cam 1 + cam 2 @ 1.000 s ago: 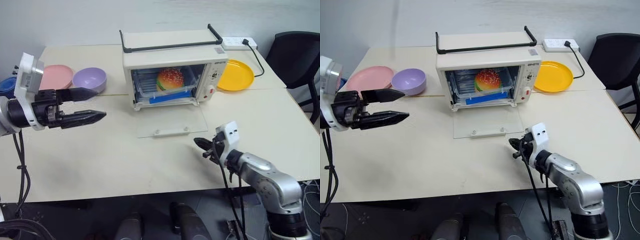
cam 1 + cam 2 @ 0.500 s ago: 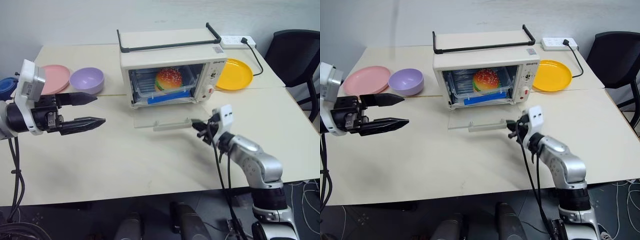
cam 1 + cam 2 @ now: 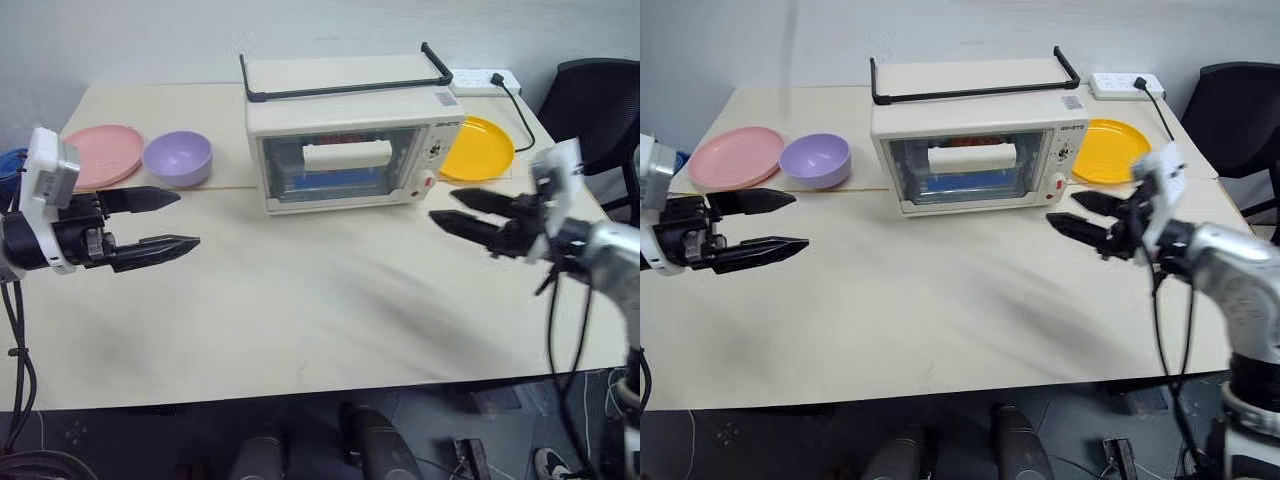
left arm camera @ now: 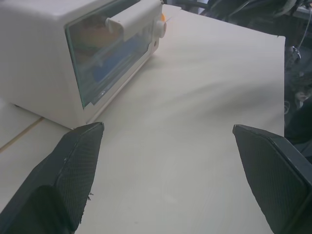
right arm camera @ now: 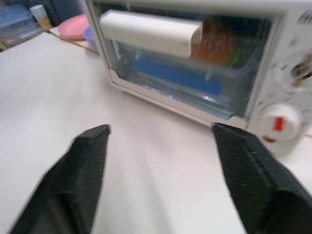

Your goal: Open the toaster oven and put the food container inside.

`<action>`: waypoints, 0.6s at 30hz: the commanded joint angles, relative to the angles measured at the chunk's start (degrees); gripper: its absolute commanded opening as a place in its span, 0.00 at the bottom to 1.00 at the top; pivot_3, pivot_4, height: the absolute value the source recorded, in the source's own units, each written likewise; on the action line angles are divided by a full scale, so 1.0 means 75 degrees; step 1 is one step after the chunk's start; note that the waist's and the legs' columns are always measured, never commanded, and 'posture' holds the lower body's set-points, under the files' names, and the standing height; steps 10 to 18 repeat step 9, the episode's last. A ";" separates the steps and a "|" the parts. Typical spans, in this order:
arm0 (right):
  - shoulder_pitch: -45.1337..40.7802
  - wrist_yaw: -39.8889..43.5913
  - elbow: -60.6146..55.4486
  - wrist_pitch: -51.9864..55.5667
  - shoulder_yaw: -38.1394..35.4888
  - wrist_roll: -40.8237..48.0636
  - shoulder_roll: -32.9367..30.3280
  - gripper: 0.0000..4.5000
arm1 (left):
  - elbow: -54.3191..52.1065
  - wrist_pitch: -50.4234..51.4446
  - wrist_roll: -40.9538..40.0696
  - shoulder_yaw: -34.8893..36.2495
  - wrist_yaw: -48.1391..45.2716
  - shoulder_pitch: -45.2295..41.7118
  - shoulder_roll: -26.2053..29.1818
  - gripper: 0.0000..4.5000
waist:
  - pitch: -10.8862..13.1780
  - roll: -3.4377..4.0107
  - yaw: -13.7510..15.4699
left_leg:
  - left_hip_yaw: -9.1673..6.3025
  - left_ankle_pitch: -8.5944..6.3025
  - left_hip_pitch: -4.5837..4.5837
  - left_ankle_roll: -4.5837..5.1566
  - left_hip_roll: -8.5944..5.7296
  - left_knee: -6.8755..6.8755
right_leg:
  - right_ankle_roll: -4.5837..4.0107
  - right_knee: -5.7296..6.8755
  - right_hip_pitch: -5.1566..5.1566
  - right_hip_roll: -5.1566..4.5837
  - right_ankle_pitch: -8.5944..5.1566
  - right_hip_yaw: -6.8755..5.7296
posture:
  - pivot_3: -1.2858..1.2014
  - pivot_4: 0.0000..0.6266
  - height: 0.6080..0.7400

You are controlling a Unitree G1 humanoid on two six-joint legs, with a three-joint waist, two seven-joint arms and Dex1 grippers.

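My right end effector (image 3: pixel 1072 213) hangs above the table (image 3: pixel 940 300) with its two black fingers spread apart and nothing between them, pointing toward the front right corner of the toaster oven (image 3: pixel 975 140) but clear of it. My left end effector (image 3: pixel 780 220) is also wide open and empty, held over the left part of the table, well apart from the oven and aimed across toward it. In the left wrist view its fingertips (image 4: pixel 83 146) frame bare tabletop with the oven off to one side.

The oven's glass door is shut, with the white bar handle (image 5: pixel 151 33) across its upper part. Through the glass I see the food container (image 5: pixel 195 73) sitting inside, its blue clip toward the door and the burger behind the handle.

Left of the oven sit a purple bowl (image 3: pixel 815 159) and a pink plate (image 3: pixel 735 156); a yellow plate (image 3: pixel 1118 150) lies to its right, and a power strip (image 3: pixel 1125 85) is behind that.
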 commanded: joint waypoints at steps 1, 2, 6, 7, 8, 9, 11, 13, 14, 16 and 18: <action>0.0144 0.0524 -0.0063 0.0178 -0.0611 0.0478 -0.0545 1.00 | 0.0087 -0.0144 0.0021 0.0447 -0.0154 0.0081 0.0272 1.00 | 0.0000 0.0000 -0.0001 | 0.0000 0.0000 0.0005 0.0000 0.0003 0.0000 | -0.0001 -0.0003 0.0002 0.0005 -0.0001 0.0001 | 0.52 0.24 1.00; 0.0204 0.0608 -0.0038 0.0185 -0.0668 0.0505 -0.0649 1.00 | 0.0100 -0.0148 0.0012 0.0481 -0.0184 0.0099 0.0306 1.00 | 0.0000 0.0000 0.0004 | -0.0002 0.0000 0.0006 0.0000 0.0004 0.0000 | -0.0002 -0.0001 0.0002 0.0007 -0.0002 0.0002 | 0.52 0.24 1.00; 0.0398 0.0719 -0.0065 -0.0136 -0.0562 0.0269 -0.0748 1.00 | 0.0119 -0.0165 -0.0004 0.0527 -0.0214 0.0098 0.0366 1.00 | 0.0000 0.0000 0.0010 | -0.0002 0.0001 0.0013 0.0000 0.0006 0.0010 | -0.0004 0.0016 0.0006 0.0013 -0.0003 0.0003 | 0.52 0.24 1.00; 0.0407 0.0708 -0.0072 -0.0188 -0.0513 0.0222 -0.0724 1.00 | 0.0138 -0.0170 -0.0005 0.0521 -0.0209 0.0072 0.0375 1.00 | 0.0000 0.0000 0.0011 | 0.0001 0.0001 0.0012 0.0000 0.0005 0.0014 | -0.0004 0.0019 0.0006 0.0013 -0.0003 0.0003 | 0.52 0.24 1.00; 0.0435 0.0621 -0.0083 -0.0273 -0.0416 0.0130 -0.0620 1.00 | 0.0129 -0.0146 -0.0035 0.0503 -0.0138 0.0042 0.0322 1.00 | 0.0000 0.0000 0.0010 | 0.0004 0.0002 0.0015 0.0000 0.0003 0.0016 | -0.0004 0.0022 0.0006 0.0012 -0.0002 0.0003 | 0.52 0.24 1.00; 0.0447 0.0550 -0.0095 -0.0328 -0.0345 0.0075 -0.0549 1.00 | 0.0134 -0.0131 -0.0059 0.0493 -0.0093 0.0021 0.0289 1.00 | 0.0000 0.0000 0.0010 | 0.0009 0.0002 0.0016 0.0000 0.0003 0.0019 | -0.0003 0.0025 0.0006 0.0012 -0.0002 0.0003 | 0.52 0.24 1.00; 0.0447 0.0550 -0.0095 -0.0328 -0.0345 0.0075 -0.0549 1.00 | 0.0134 -0.0131 -0.0059 0.0493 -0.0093 0.0021 0.0289 1.00 | 0.0000 0.0000 0.0010 | 0.0009 0.0002 0.0016 0.0000 0.0003 0.0019 | -0.0003 0.0025 0.0006 0.0012 -0.0002 0.0003 | 0.52 0.24 1.00; 0.0447 0.0550 -0.0095 -0.0328 -0.0345 0.0075 -0.0549 1.00 | 0.0134 -0.0131 -0.0059 0.0493 -0.0093 0.0021 0.0289 1.00 | 0.0000 0.0000 0.0010 | 0.0009 0.0002 0.0016 0.0000 0.0003 0.0019 | -0.0003 0.0025 0.0006 0.0012 -0.0002 0.0003 | 0.52 0.24 1.00; 0.0447 0.0550 -0.0095 -0.0328 -0.0345 0.0075 -0.0549 1.00 | 0.0134 -0.0131 -0.0059 0.0493 -0.0093 0.0021 0.0289 1.00 | 0.0000 0.0000 0.0010 | 0.0009 0.0002 0.0016 0.0000 0.0003 0.0019 | -0.0003 0.0025 0.0006 0.0012 -0.0002 0.0003 | 0.52 0.24 1.00; 0.0447 0.0550 -0.0095 -0.0328 -0.0345 0.0075 -0.0549 1.00 | 0.0134 -0.0131 -0.0059 0.0493 -0.0093 0.0021 0.0289 1.00 | 0.0000 0.0000 0.0010 | 0.0009 0.0002 0.0016 0.0000 0.0003 0.0019 | -0.0003 0.0025 0.0006 0.0012 -0.0002 0.0003 | 0.52 0.24 1.00; 0.0447 0.0550 -0.0095 -0.0328 -0.0345 0.0075 -0.0549 1.00 | 0.0134 -0.0131 -0.0059 0.0493 -0.0093 0.0021 0.0289 1.00 | 0.0000 0.0000 0.0010 | 0.0009 0.0002 0.0016 0.0000 0.0003 0.0019 | -0.0003 0.0025 0.0006 0.0012 -0.0002 0.0003 | 0.52 0.24 1.00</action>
